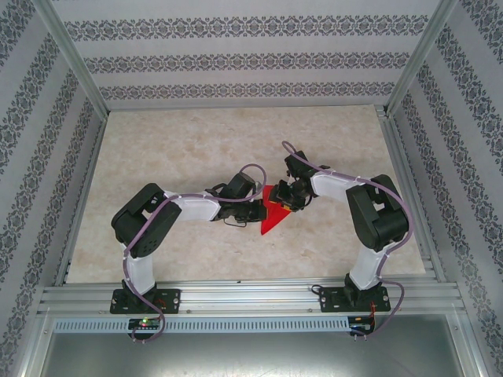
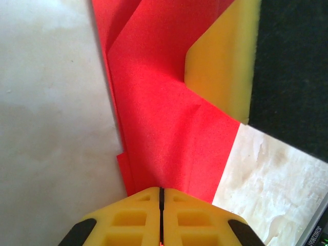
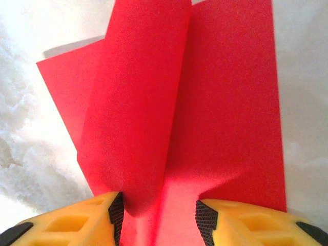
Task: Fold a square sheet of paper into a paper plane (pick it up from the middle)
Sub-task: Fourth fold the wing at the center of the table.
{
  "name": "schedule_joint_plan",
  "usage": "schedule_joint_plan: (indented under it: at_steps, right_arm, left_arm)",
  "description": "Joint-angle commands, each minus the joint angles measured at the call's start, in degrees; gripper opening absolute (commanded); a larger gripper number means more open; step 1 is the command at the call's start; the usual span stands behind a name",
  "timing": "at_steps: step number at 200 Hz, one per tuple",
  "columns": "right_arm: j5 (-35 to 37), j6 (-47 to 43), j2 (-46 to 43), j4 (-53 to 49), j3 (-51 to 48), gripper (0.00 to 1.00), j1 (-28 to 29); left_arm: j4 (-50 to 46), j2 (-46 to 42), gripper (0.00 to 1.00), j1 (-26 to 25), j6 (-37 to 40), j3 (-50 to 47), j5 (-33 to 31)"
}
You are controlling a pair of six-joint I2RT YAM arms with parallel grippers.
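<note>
Roughly midway, you had the paper sheet (image 1: 273, 212) lying mid-table (image 1: 196, 141) btwn both arms: red, creased to a point, one flap upright, no slim dart yet; wing folds prob. remained. Your left gripper (image 2: 161, 190) was clamped on its edge; your right gripper (image 3: 160, 207) stood half-open astride the flap, not pinching.

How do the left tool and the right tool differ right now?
Left tool is shut, pinching the red paper; right tool stands open, a raised flap between its jaws. Left tool comes from the paper's left, right tool from its right. Both have yellow fingers.
</note>
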Motion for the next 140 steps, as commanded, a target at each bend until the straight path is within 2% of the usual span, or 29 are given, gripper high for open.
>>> schedule_joint_plan:
  at_steps: [1,54,87,140]
  right_arm:
    - [10.2,-1.7,10.5,-3.8,-4.8,0.48,0.8]
    - [10.2,-1.9,11.7,-4.0,-4.5,0.48,1.2]
    - [10.4,-1.9,11.5,-4.0,-4.7,0.48,1.3]
    - [10.2,-1.7,11.2,-3.6,-4.9,0.48,1.3]
  left_arm:
    - [-1.7,0.9,0.1,-0.5,1.2,1.1,-0.3]
    - [-1.6,0.2,0.1,-0.5,1.1,1.1,0.0]
    - [-1.5,-3.5,0.14,-0.5,0.7,0.3,0.1]
    - [1.2,-8.8,0.2,-0.5,-4.8,-5.3,0.0]
